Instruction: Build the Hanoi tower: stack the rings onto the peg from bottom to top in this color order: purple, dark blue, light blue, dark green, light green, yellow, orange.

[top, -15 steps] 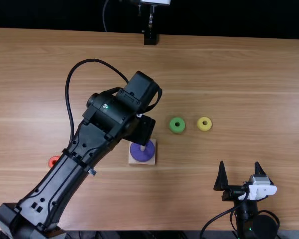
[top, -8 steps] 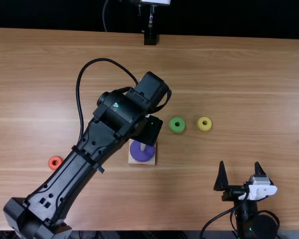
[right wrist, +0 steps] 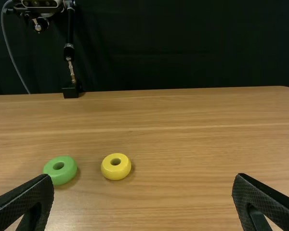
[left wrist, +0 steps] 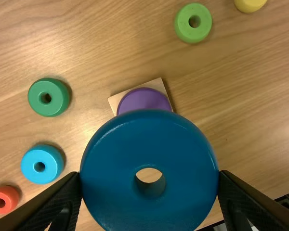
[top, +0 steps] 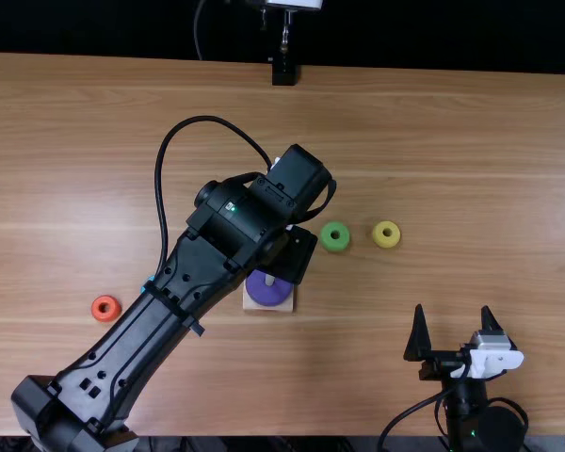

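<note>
Left wrist view holds seven rings: one dark blue ring, grasped between the left gripper's two fingers; one purple ring on the single square base, around its one peg; five apart on the table: one dark green ring, one light blue ring, one orange ring, one light green ring, one yellow ring. Top view: the right gripper is released, two fingers spread.

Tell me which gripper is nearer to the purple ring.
Left. The left gripper, holding the dark blue ring, hovers close to the purple ring; the right gripper is well off to its right.
</note>
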Available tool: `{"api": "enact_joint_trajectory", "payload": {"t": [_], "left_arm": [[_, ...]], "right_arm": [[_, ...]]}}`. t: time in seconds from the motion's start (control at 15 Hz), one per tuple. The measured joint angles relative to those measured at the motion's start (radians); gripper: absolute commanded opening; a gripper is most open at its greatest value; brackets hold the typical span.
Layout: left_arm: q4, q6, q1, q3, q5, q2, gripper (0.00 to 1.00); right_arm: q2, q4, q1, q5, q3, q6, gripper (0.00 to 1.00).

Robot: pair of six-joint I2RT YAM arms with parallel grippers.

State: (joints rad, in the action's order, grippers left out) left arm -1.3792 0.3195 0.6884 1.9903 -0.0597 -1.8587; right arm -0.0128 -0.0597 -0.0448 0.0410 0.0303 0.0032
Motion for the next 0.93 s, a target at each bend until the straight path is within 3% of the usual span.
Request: {"api": "enact_joint_trajectory", "payload": {"t": [0.87, 0.93], "left_arm": [[-0.001, 0.000, 0.000, 0.000, 0.004, -0.049, 0.00], [-0.001, 0.000, 0.000, 0.000, 0.004, -0.050, 0.24]], "right_arm": [[0.000, 0.001, 0.000, 0.000, 0.000, 0.000, 1.00], [0.000, 0.001, 0.000, 0.000, 0.000, 0.000, 1.00]]}}
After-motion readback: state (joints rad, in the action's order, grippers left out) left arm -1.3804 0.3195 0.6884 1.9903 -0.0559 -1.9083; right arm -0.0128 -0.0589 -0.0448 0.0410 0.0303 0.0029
